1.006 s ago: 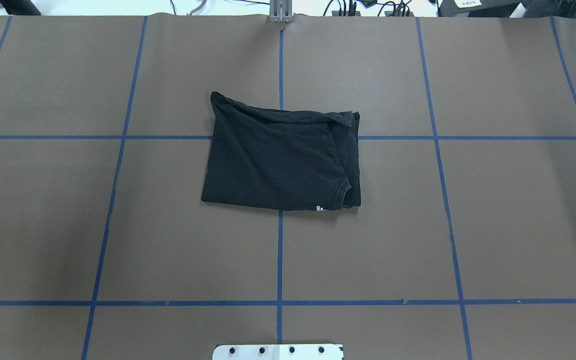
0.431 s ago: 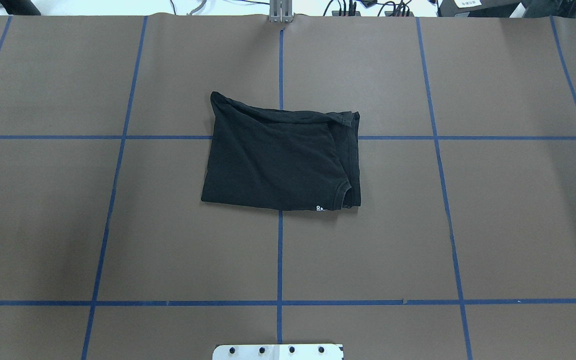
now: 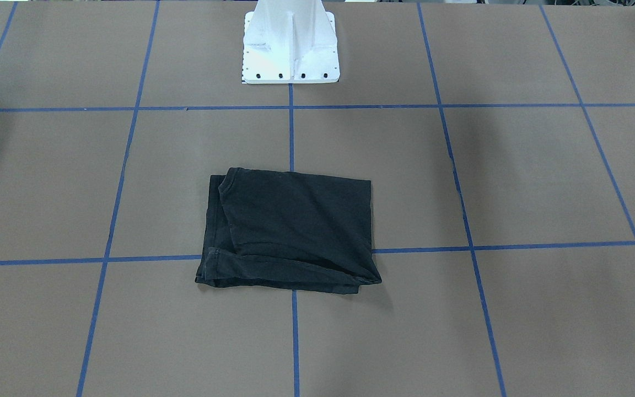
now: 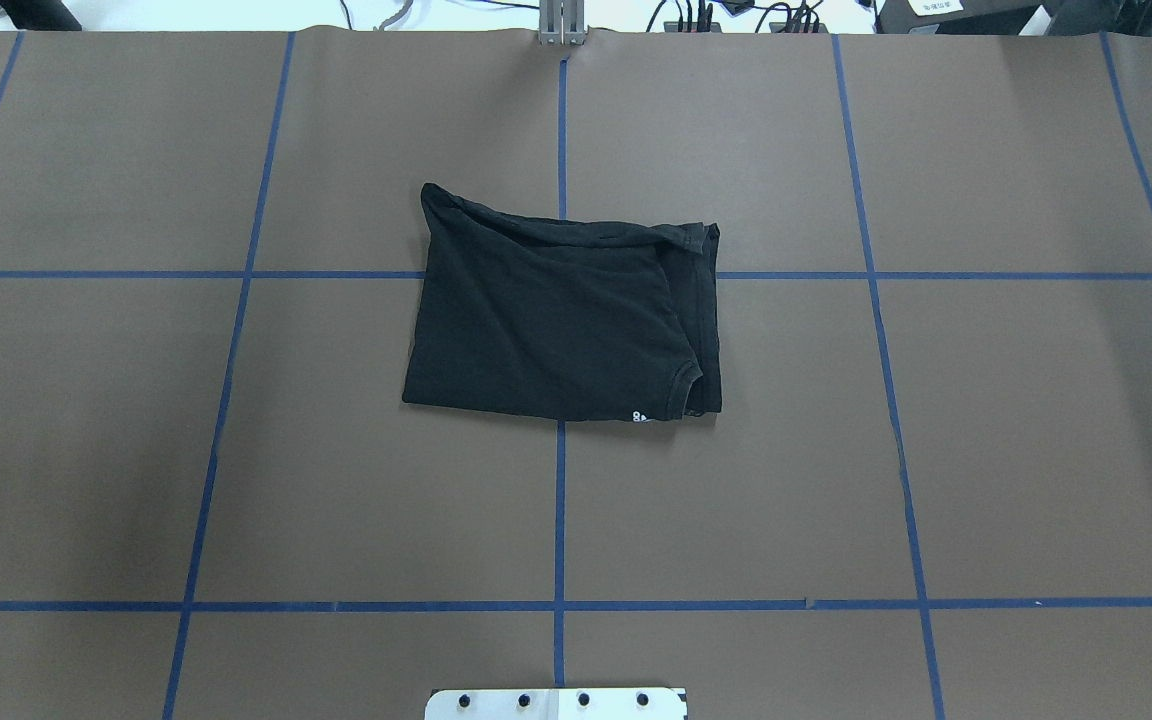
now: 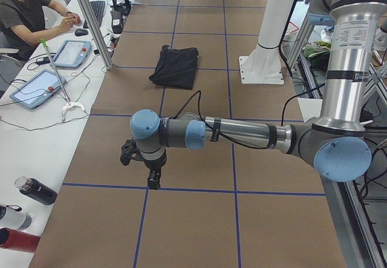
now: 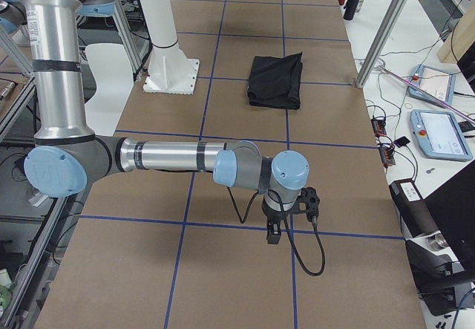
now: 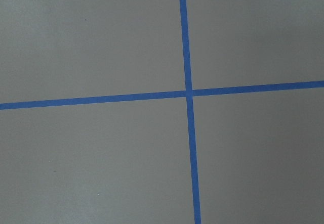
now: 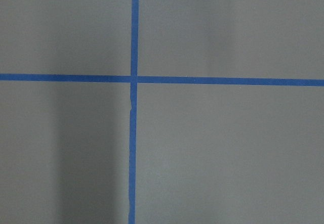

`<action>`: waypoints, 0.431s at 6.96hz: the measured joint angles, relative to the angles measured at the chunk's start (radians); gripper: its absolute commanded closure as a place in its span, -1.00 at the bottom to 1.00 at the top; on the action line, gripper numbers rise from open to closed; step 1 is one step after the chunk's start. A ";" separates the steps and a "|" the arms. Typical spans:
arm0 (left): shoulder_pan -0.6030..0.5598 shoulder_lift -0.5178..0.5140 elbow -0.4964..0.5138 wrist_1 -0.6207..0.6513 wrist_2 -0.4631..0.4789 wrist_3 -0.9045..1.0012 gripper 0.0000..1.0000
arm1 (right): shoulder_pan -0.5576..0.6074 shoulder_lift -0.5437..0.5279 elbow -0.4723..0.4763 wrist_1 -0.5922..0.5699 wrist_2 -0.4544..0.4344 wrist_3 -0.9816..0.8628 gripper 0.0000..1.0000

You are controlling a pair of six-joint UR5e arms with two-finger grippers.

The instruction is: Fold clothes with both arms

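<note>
The clothes are one black T-shirt (image 4: pixel 556 310), folded into a rough rectangle at the table's middle, with a small white logo (image 4: pixel 639 416) at its near edge. The shirt (image 3: pixel 290 231) lies flat with nothing touching it, also seen far off in the side views (image 5: pixel 175 65) (image 6: pixel 276 80). My left gripper (image 5: pixel 153 182) hangs well above the table, far from the shirt, toward the left end. My right gripper (image 6: pixel 273 234) hangs likewise toward the right end. Both show only in side views, so I cannot tell if they are open or shut. The wrist views show only tape lines.
Blue tape lines (image 4: pixel 559 500) grid the brown table cover. The white base plate (image 3: pixel 290 49) stands at the robot's edge. A person (image 5: pixel 24 8) sits at a side bench with tablets (image 5: pixel 36 86) and bottles (image 5: pixel 33 190). The tablets lie across the table from the robot.
</note>
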 measured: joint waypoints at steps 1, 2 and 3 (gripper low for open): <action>0.001 0.003 0.001 0.000 0.000 0.000 -0.99 | 0.000 0.000 0.000 0.000 0.000 0.000 -1.00; 0.002 0.004 0.001 -0.001 0.000 -0.001 -0.99 | 0.000 0.000 0.000 0.000 0.000 0.000 -1.00; 0.002 0.004 0.001 -0.001 0.000 -0.001 -0.99 | 0.000 0.000 -0.001 0.000 0.000 0.000 -1.00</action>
